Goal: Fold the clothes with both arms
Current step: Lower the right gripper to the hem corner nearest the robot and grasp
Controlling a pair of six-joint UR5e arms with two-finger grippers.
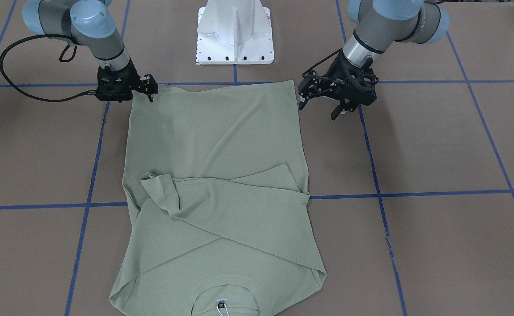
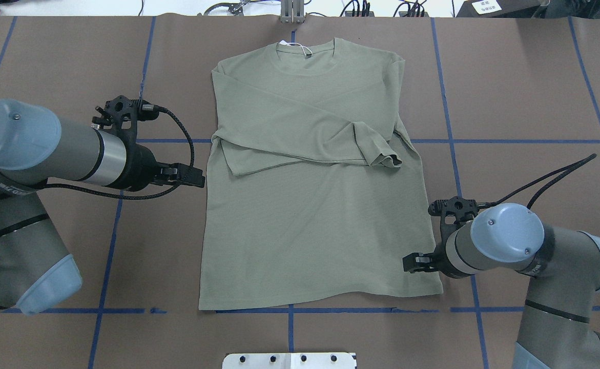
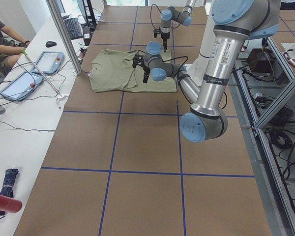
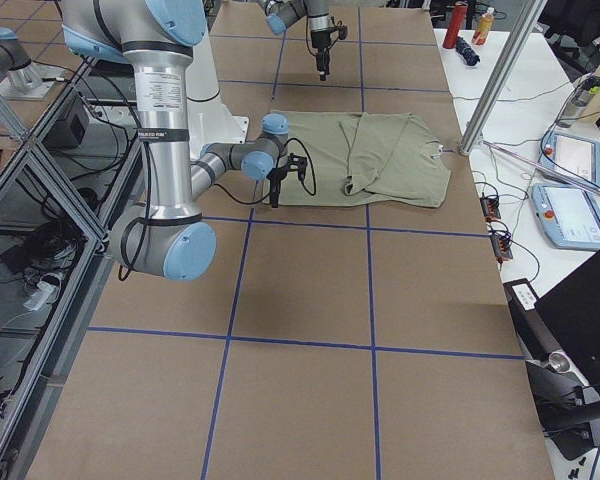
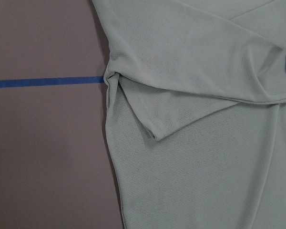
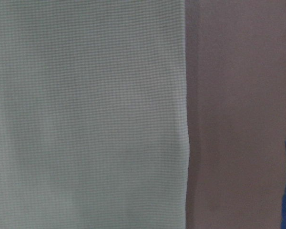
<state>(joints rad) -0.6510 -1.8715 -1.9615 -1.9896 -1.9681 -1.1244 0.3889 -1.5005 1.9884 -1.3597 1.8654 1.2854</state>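
The sage-green shirt (image 1: 221, 145) lies flat on the brown table, with both sleeves folded across the chest and the collar with its white hang tag (image 2: 305, 49) at the far side. It also shows in the overhead view (image 2: 320, 225). My left gripper (image 1: 319, 109) hangs open above the table just off the shirt's left edge (image 2: 200, 179). The left wrist view shows the sleeve fold (image 5: 148, 124) from above. My right gripper (image 1: 150, 95) is low at the shirt's right edge near the hem (image 2: 406, 261) and looks open and empty. The right wrist view shows that edge (image 6: 186, 143) close up.
The white pedestal base (image 1: 235, 39) stands at the robot's side of the table. Blue tape lines (image 2: 525, 141) grid the brown surface. An operator (image 3: 0, 39) and teach pendants (image 3: 49, 61) are at a side table beyond the shirt's collar end.
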